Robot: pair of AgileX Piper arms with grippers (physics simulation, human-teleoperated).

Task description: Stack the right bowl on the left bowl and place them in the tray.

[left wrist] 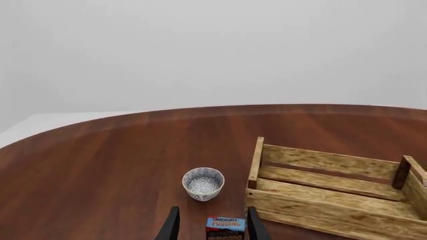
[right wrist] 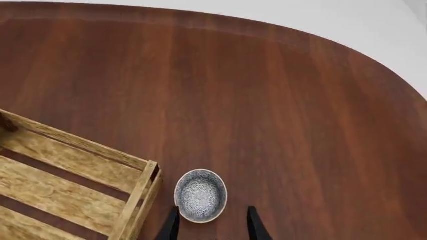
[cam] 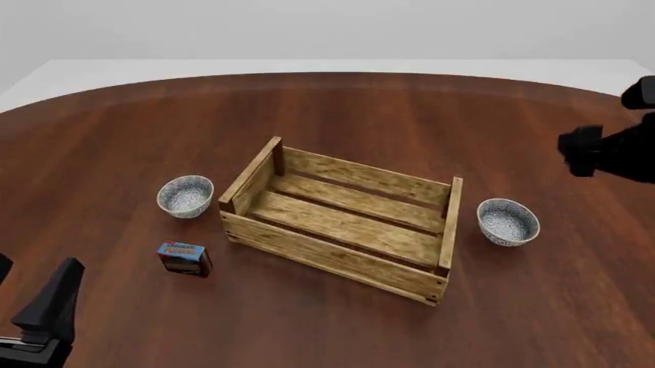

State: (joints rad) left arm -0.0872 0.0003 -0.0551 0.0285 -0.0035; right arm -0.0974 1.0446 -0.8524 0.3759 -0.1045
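The left bowl (cam: 185, 195), white with a fine blue-grey pattern, stands upright just left of the tray (cam: 327, 257), a light-wood slatted crate at mid table. The matching right bowl (cam: 508, 221) stands just right of the tray. My left gripper (left wrist: 213, 231) is open, hanging near the table's front left, well short of the left bowl (left wrist: 203, 183). My right gripper (right wrist: 212, 227) is open and empty, high above the right bowl (right wrist: 200, 195), which shows just ahead of its fingers (right wrist: 253, 225). In the front view the right arm (cam: 609, 149) is at the right edge.
A small blue-and-red pudding box (cam: 184, 258) lies in front of the left bowl, between it and my left gripper (cam: 41, 314). It shows low between the left fingertips (left wrist: 172, 227) in the wrist view. The tray (left wrist: 333, 212) holds nothing. The round brown table (cam: 338, 115) extends beyond it.
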